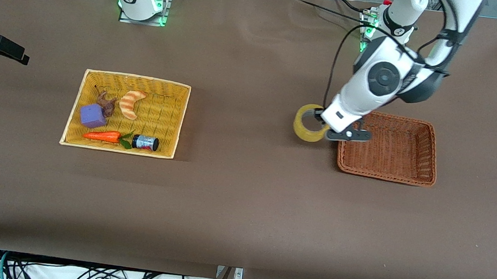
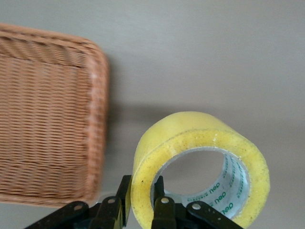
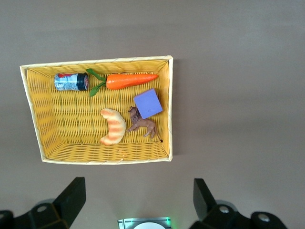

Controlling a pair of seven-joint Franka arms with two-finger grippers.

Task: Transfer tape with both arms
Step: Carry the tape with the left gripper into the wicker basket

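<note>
The roll of translucent yellowish packing tape with a grey inner core [image 1: 309,123] hangs in the left arm's black two-finger gripper [image 1: 324,125], up in the air over the bare brown tabletop [image 1: 241,212] just beside the reddish-brown woven wicker basket [image 1: 429,151] at the left arm's end of the table; in the left wrist view the gripper [image 2: 143,210] is clamped across the wall of the tape [image 2: 200,162], one finger inside the core and one on the outer face, so the ring hangs roughly flat, a little tilted, with its hole facing up.

The roll looks light and stiff, a hard ring that should not deform under a pinch; its glossy outer wrap is likely slick, so the firmer hold is through the wall, as here, not around the outside; the free arc of the ring away from the left fingers seems the natural place for a second gripper to take it.

The right arm waits, its gripper [image 3: 138,202] spread wide and empty, high over the table with the shallow yellow woven tray [image 3: 33,112] below it; the tray holds a striped croissant-shaped bread toy [image 3: 113,126], an orange carrot toy [image 3: 131,80], a purple block [image 3: 148,103], a small brown animal figure [image 3: 141,125] and a little dark can [image 3: 70,81].
</note>
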